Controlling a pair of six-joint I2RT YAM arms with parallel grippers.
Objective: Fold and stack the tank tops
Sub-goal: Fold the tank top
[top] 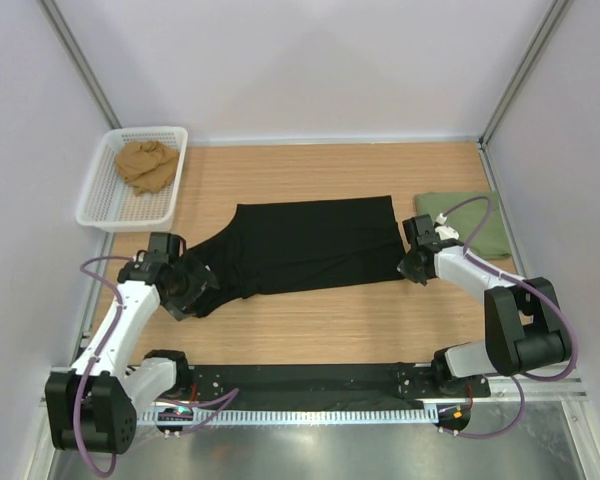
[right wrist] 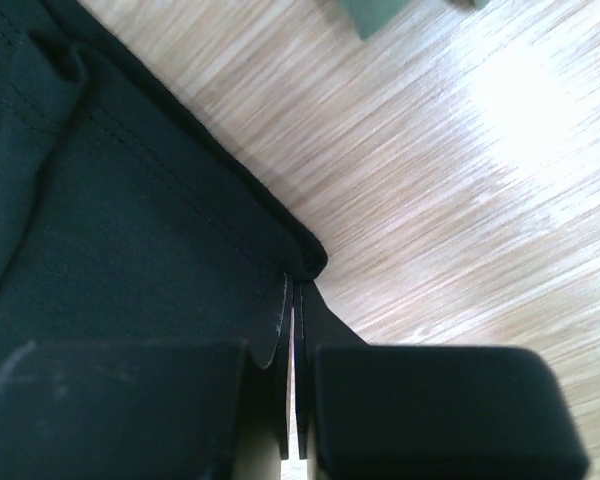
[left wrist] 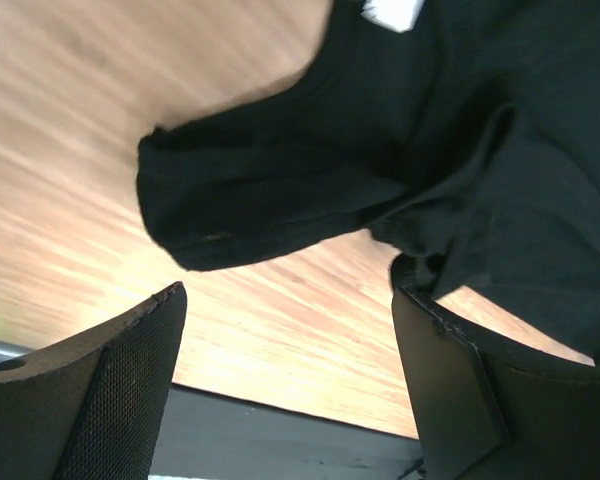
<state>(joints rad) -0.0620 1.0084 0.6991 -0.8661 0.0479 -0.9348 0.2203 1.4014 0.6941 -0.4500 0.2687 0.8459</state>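
Right gripper is pinching the seemingly light, limp black tank top at its hem corner while left gripper is hovering spread over a floppy shoulder strap.

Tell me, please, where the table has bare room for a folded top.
Bare wood: the far strip beyond the black tank top, between the white basket and the green top; and the near strip between it and the base rail. Crowded: its two ends, at the left gripper and right gripper.
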